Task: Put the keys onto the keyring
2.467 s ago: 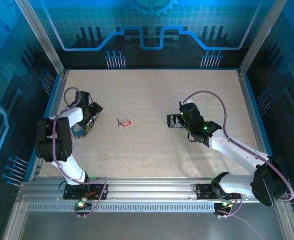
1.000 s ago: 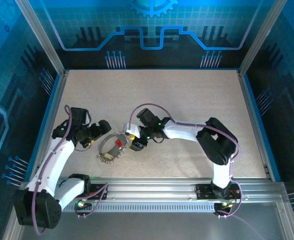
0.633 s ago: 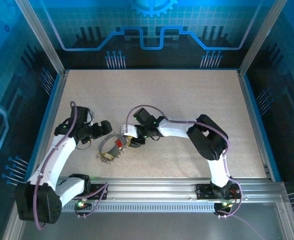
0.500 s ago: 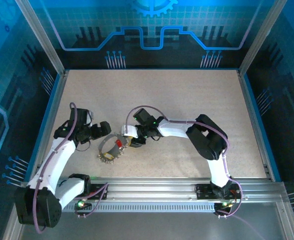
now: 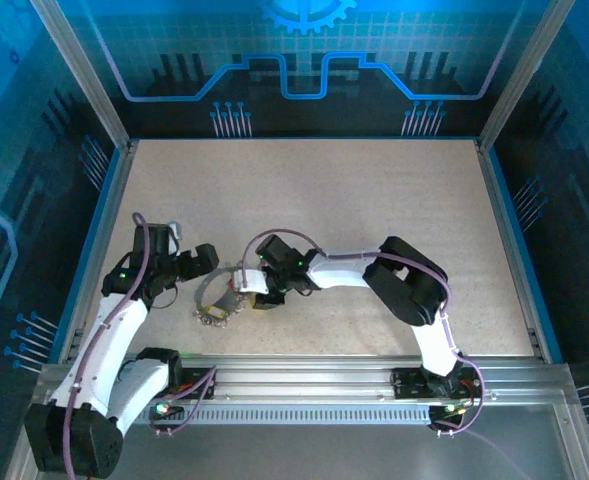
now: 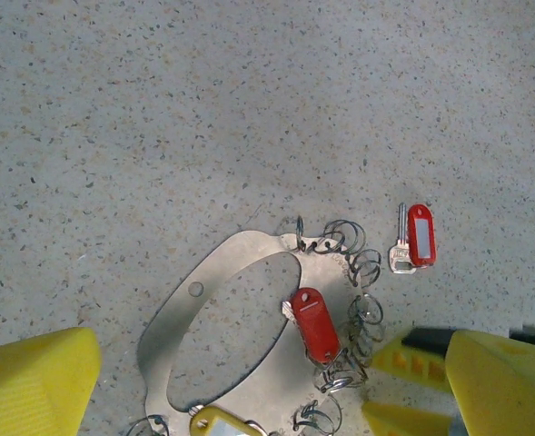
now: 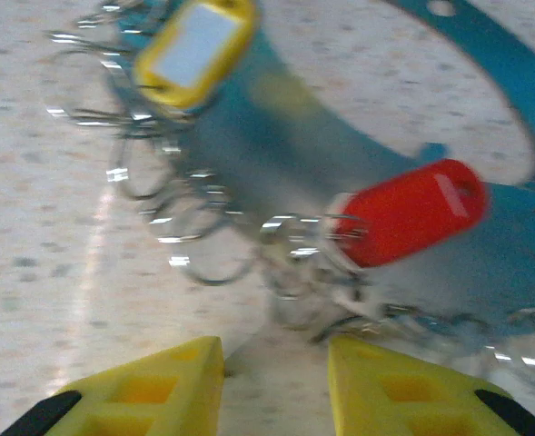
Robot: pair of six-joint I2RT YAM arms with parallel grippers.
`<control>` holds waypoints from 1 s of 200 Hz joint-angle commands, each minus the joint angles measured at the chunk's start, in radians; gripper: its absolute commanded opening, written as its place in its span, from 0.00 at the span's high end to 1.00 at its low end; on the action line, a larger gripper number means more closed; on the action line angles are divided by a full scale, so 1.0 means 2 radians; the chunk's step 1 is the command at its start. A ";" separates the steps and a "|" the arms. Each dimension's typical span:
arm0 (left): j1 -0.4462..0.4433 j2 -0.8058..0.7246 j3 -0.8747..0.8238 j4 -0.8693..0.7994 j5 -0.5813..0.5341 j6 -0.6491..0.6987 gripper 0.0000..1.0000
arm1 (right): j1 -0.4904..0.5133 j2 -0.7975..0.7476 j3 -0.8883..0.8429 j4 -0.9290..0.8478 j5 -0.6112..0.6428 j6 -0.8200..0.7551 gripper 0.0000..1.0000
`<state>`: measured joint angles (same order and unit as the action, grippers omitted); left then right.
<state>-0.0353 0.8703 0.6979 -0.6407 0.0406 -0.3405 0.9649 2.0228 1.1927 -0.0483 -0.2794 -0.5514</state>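
Note:
The keyring (image 6: 249, 263) is a flat silvery loop edged with several small wire rings, lying on the table (image 5: 219, 300). On it rest a key with a red tag (image 6: 317, 322) and a yellow tag (image 6: 214, 422). Another key with a red tag (image 6: 411, 238) lies loose on the table just right of the loop. My left gripper (image 6: 267, 386) hovers open above the keyring (image 5: 199, 263). My right gripper (image 7: 276, 363) is low at the loop's right edge (image 5: 247, 283), open narrowly, with the wire rings (image 7: 312, 245) just beyond its fingertips and bare table between them. The red tag (image 7: 412, 211) and yellow tag (image 7: 194, 41) show blurred.
The speckled beige table (image 5: 374, 200) stretches behind and to the right. A blue raised border (image 5: 104, 230) and metal frame posts surround it. The metal rail (image 5: 304, 375) with both arm bases runs along the near edge.
My right gripper has slid left up to the keyring's edge and its jaws have narrowed. The left gripper has stayed open, rising and moving sideways above the loop.

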 commanded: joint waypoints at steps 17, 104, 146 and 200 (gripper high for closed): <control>0.004 -0.001 -0.010 0.012 0.001 0.004 0.01 | 0.018 -0.051 -0.069 0.054 -0.043 0.053 0.62; 0.004 -0.011 -0.021 0.030 0.010 0.001 0.01 | -0.043 -0.087 -0.134 0.156 -0.004 0.113 0.61; 0.004 -0.034 -0.034 0.046 0.013 -0.002 0.01 | -0.014 -0.046 -0.122 0.203 -0.026 0.167 0.62; 0.003 -0.050 -0.042 0.053 0.014 -0.005 0.01 | -0.014 -0.008 -0.132 0.262 -0.019 0.202 0.64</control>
<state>-0.0353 0.7872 0.6308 -0.5556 0.0490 -0.3408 0.9413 1.9762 0.9310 0.3885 -0.3115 -0.2005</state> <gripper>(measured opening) 0.989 0.358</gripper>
